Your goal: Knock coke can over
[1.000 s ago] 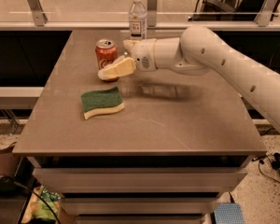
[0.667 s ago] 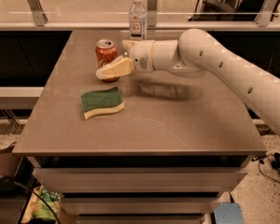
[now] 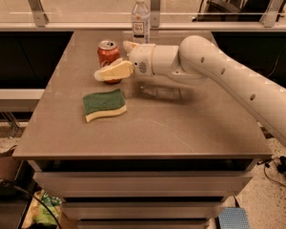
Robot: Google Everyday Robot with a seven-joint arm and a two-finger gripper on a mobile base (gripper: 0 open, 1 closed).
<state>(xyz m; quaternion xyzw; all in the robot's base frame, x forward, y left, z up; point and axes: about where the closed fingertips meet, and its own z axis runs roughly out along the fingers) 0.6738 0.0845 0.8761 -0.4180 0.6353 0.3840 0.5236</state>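
I am seeing the small red aluminium coke can point(image 3: 108, 51) standing upright at the far left of the grey desk point(image 3: 190, 128). The white arm's claw point(image 3: 112, 60) is sitting right at it, fingers point(image 3: 115, 71) spread apart, the near one crossing the can's lower body. I am worrying that a push this low is going to slide the can instead of tipping it, or that a wide swing is going to topple the clear plastic water bottle with the white cap point(image 3: 141, 13) behind it.
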